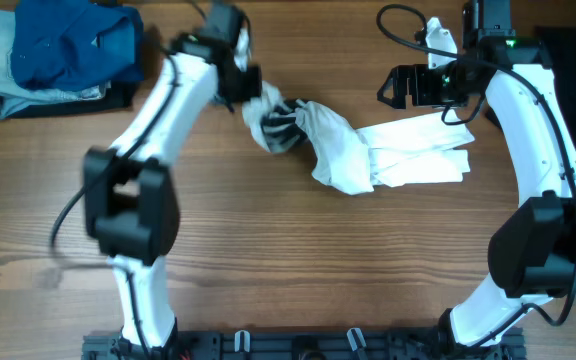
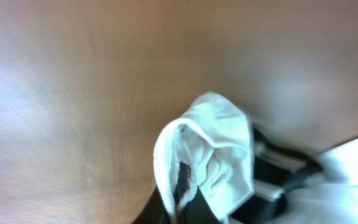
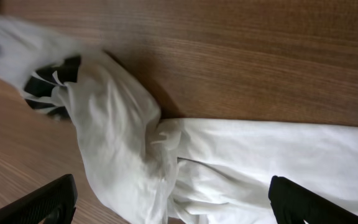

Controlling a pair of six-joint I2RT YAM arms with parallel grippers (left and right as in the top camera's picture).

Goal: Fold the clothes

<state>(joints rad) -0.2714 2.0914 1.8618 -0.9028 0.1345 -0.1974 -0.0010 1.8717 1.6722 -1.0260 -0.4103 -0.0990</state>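
The white shirt with black striped print (image 1: 368, 150) lies bunched across the table's middle, stretching from the left gripper to the right arm. My left gripper (image 1: 250, 92) is shut on the shirt's left end and holds it lifted; the left wrist view shows a white fold with a dark edge (image 2: 197, 149) pinched between the fingers (image 2: 182, 208). My right gripper (image 1: 400, 88) is open and empty above the shirt's right part; in the right wrist view its fingers (image 3: 173, 202) spread wide over the white cloth (image 3: 241, 162). A black garment (image 1: 568, 50) lies at the far right edge.
A stack of folded blue and grey clothes (image 1: 53, 55) sits at the back left corner. Black cables (image 1: 408, 25) run near the right arm at the back. The wooden table (image 1: 318, 270) extends in front of the shirt.
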